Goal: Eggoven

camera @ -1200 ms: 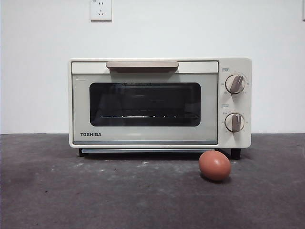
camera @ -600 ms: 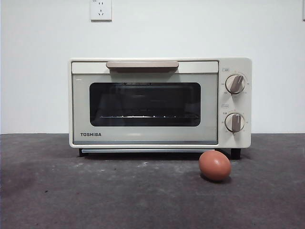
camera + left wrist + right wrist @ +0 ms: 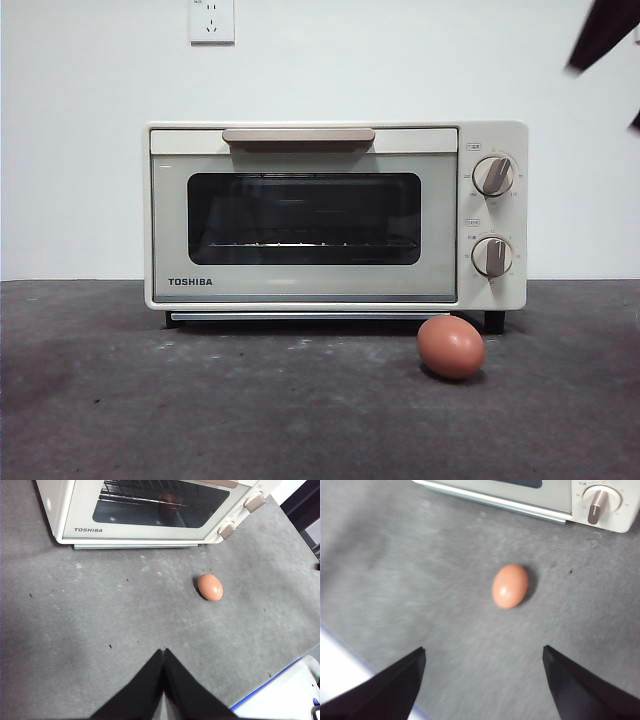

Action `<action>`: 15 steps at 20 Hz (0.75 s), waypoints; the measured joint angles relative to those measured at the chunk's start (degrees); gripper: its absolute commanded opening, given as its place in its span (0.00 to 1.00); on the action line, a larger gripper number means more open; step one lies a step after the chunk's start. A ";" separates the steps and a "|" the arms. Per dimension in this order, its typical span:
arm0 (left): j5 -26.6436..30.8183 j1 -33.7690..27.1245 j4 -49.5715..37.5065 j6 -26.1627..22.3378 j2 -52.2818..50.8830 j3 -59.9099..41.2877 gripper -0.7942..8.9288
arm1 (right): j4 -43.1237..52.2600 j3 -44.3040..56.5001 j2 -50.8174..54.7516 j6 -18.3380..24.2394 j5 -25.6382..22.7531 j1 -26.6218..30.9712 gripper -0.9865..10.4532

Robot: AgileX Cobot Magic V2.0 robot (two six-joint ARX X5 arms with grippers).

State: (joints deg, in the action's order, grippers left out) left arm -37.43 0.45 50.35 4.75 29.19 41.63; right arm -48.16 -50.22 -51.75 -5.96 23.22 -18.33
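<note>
A brown egg (image 3: 451, 346) lies on the dark grey table in front of the cream TOSHIBA oven (image 3: 335, 215), below its two knobs. The oven door is closed, its beige handle (image 3: 299, 136) along the top. My right gripper (image 3: 482, 652) is open, hovering above the table with the egg (image 3: 510, 586) ahead of it and between the lines of its jaws; it shows as a black tip at the top right corner of the front view. My left gripper (image 3: 164, 651) is shut and empty, well back from the egg (image 3: 210, 586) and the oven (image 3: 150, 510).
A wall socket (image 3: 212, 20) sits on the white wall above the oven. A white surface with a blue edge (image 3: 280, 695) borders the table near my left gripper.
A black arm tip has come into the top right corner of the front view. Egg and oven have not moved.
</note>
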 measured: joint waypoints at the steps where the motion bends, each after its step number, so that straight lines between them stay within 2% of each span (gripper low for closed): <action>1: 0.00 0.00 0.00 0.00 0.00 0.00 0.09 | 2.03 0.00 -2.80 -0.81 -2.32 -2.21 0.41; 7: 0.00 0.00 0.02 -0.37 0.00 -0.02 0.09 | 13.77 0.00 -18.10 -5.44 -13.00 -10.91 0.41; 15: 0.00 0.00 0.02 -0.39 0.00 0.00 0.09 | 25.35 -0.02 -33.51 -9.07 -20.09 -14.78 0.41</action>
State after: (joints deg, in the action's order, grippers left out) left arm -37.43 0.45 50.37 4.36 29.19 41.63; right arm -22.81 -50.24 -85.25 -15.03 3.14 -33.10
